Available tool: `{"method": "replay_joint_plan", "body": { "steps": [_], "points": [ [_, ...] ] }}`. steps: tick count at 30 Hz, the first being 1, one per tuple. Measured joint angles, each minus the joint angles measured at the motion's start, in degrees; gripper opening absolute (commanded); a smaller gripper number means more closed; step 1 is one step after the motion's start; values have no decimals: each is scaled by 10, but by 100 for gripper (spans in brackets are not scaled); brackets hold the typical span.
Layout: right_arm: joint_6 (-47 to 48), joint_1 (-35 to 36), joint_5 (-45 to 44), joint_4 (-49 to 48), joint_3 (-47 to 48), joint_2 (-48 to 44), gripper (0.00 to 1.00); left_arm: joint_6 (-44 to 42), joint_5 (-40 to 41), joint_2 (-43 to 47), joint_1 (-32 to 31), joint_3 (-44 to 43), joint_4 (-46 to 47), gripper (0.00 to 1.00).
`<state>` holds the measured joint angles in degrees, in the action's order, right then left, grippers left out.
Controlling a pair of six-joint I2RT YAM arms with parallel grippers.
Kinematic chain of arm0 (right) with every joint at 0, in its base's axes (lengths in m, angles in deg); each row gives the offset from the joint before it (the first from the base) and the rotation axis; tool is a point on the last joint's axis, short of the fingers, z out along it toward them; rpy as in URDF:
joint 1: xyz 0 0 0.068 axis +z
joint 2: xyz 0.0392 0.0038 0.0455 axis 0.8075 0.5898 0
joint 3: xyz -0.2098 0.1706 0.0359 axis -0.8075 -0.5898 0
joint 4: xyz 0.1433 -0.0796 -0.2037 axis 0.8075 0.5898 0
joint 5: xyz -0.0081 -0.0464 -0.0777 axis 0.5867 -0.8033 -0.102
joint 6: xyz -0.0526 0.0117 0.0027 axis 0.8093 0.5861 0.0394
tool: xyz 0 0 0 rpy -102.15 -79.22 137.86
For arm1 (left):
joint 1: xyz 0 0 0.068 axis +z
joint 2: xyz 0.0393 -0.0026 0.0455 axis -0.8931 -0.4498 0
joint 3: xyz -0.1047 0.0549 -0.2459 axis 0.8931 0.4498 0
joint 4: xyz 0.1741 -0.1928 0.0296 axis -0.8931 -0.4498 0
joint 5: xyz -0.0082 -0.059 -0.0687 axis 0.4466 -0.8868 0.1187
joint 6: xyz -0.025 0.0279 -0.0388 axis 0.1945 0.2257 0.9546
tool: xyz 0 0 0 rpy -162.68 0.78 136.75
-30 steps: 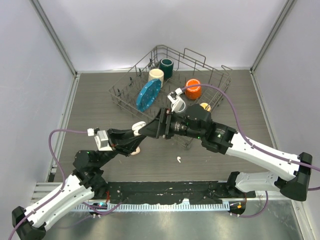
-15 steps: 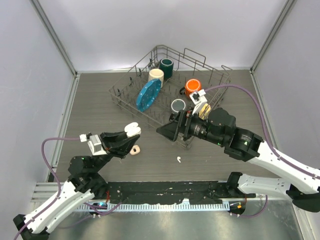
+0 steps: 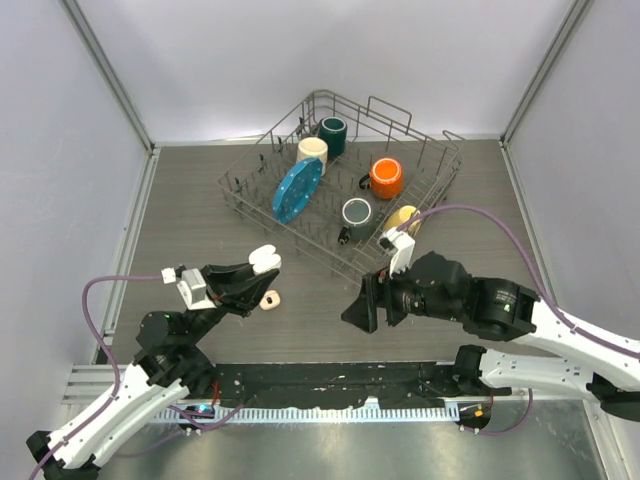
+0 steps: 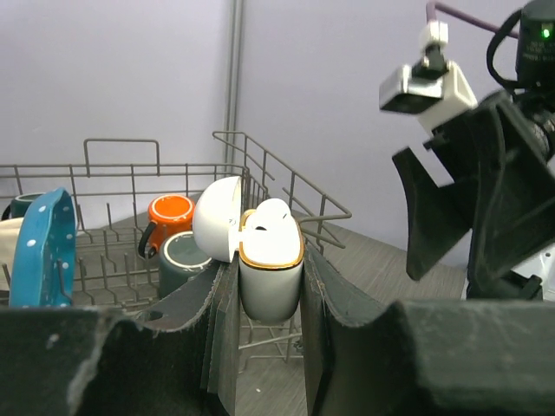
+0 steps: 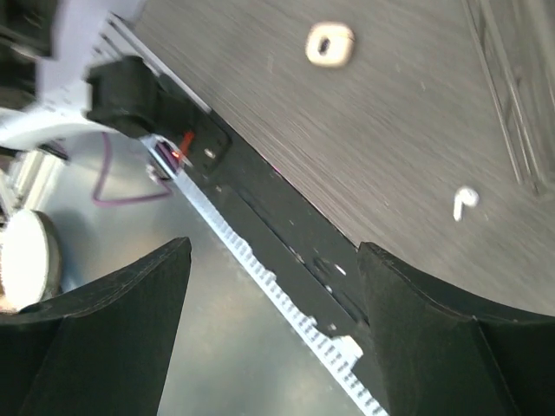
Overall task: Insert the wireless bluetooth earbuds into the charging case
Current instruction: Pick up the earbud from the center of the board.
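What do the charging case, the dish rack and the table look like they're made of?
Charging case: likely smooth white plastic, judging by its glossy highlights, with a gold-coloured rim band. Dish rack: thin grey metal wire, probably coated, with a matte look. Table: dark grey wood-grain surface with fine parallel streaks, possibly laminate.

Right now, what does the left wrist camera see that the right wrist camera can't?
Only the left wrist camera: the open charging case, gripped by the left gripper, a white earbud inside, and an orange mug. Only the right wrist camera: a loose white earbud and a cream piece lying on the table. Both: that grey table.
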<state>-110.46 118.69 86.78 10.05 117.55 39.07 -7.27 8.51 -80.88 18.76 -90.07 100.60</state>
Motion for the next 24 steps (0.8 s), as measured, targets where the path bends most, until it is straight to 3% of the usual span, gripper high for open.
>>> {"method": "replay_joint_plan", "body": {
  "steps": [7,10,16,20,24],
  "points": [
    [-73,151,-140,73,-37,58,83,-10,4,-1,0,-13,-12,0],
    [-122,185,-200,82,-54,107,83,-10,4,-2,0,-13,-14,0],
    [-190,188,-310,76,-75,173,80,-10,4,-3,0,-13,-20,0],
    [-200,174,-338,54,-82,203,67,-10,4,-3,0,-13,-22,0],
    [-191,138,-327,7,-113,224,61,-10,4,-3,0,-13,-23,0]
  ]
}}
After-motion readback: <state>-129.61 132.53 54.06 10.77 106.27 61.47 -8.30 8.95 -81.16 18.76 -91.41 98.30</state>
